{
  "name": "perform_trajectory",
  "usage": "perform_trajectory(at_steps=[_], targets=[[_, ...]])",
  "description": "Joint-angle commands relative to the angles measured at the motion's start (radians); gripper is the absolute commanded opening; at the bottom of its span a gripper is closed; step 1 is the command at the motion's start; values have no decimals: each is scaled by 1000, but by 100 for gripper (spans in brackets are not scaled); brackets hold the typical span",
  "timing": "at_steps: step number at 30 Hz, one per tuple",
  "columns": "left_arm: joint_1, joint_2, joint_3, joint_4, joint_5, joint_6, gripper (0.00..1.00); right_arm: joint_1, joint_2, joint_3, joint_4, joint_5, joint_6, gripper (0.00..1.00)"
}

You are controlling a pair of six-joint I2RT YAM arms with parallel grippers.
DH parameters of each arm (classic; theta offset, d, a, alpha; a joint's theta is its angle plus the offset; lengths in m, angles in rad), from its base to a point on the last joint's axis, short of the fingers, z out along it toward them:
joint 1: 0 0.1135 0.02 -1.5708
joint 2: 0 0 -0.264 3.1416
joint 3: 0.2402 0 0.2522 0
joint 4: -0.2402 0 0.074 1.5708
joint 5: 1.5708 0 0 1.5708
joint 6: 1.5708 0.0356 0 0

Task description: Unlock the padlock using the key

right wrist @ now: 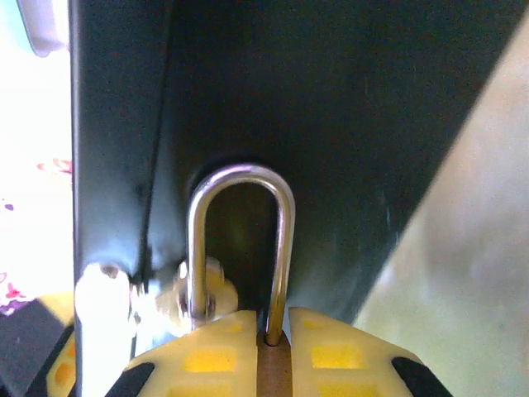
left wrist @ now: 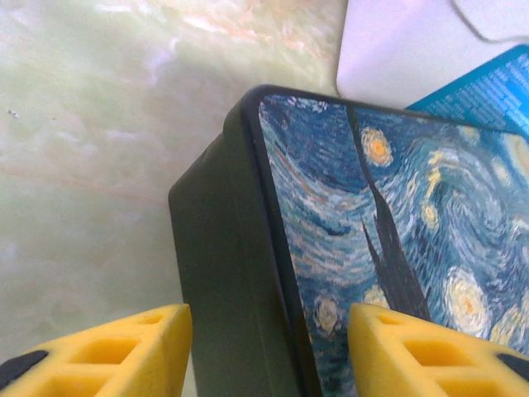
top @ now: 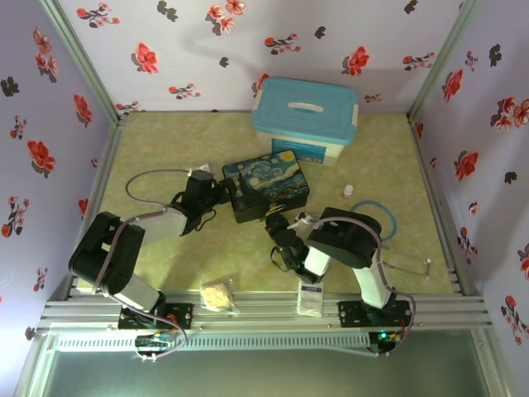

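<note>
I see polished, shiny silver metal on the shackle of the padlock (right wrist: pixel 240 172); the tin box (left wrist: pixel 388 207) has a glossy lid and matt sides.

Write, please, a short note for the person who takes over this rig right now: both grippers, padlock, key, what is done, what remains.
Left gripper: jaws half open, straddling the top edge of the painted tin box, holding nothing.
Right gripper: shut on the brass body of the padlock, against the tin's dark side wall.
Done: padlock grasped. One shackle leg enters the body; the other is hidden behind a finger.
Left to do: neither gripper holds the key. Probably find it, pick it up, insert, turn.
</note>
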Motion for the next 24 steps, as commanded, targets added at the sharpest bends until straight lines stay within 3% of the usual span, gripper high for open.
perform_trajectory(at_steps=[1, 11, 14, 20, 24], targets=[[26, 75, -63, -93, -29, -25, 50, -42, -71, -29, 20, -23, -82, 0], [46, 86, -33, -113, -23, 9, 50, -49, -107, -57, 21, -9, -66, 0], [63, 68, -24, -129, -15, 22, 50, -60, -170, -85, 19, -36, -174, 0], [102, 48, 25, -130, 52, 74, 52, -161, -334, -117, -185, -398, -241, 0], [102, 43, 102, -190, 68, 142, 55, -217, -505, -47, -552, -661, -343, 0]])
